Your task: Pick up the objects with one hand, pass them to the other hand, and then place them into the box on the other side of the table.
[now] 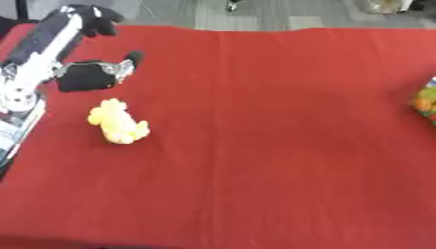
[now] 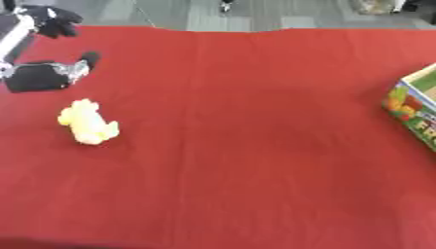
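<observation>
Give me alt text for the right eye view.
A yellow soft toy lies on a red tablecloth near the left side, just in front of the robot's black left hand. A colourful box shows at the right edge.

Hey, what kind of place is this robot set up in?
Probably an indoor lab or demo room: a table under a red cloth holds a yellow soft toy and a colourful printed box, with grey floor beyond the far edge.
</observation>
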Controlling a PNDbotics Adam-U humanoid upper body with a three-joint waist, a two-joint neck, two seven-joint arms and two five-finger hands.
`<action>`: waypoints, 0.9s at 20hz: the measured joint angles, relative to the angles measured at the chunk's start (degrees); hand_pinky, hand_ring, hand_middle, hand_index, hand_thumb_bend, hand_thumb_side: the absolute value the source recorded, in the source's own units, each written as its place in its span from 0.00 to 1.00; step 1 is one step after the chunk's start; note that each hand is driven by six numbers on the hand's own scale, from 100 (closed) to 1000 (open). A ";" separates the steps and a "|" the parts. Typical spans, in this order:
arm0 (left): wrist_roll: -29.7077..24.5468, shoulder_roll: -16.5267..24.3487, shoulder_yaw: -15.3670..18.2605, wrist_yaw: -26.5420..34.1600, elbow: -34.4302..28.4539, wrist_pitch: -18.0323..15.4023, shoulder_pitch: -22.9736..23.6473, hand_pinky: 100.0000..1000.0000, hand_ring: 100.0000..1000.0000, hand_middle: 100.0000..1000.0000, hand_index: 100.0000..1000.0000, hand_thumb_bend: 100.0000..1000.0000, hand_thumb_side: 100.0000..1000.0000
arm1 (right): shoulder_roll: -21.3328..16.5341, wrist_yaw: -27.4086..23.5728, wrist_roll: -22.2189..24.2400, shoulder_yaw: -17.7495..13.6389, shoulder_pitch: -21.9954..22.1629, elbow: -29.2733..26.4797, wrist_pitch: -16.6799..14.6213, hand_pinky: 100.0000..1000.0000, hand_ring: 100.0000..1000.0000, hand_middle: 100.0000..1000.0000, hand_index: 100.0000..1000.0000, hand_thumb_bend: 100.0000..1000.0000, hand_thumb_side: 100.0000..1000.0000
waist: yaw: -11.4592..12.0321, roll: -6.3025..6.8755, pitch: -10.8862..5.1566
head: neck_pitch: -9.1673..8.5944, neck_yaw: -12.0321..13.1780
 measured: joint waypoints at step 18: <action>-22.41 4.63 -1.49 -3.68 6.79 -5.86 -2.32 0.80 0.78 0.72 0.80 0.55 0.12 | 0.00 0.76 0.24 0.44 0.52 0.03 -0.30 0.99 1.00 0.75 0.91 0.00 0.32 | -0.08 0.01 0.00 | 0.44 0.72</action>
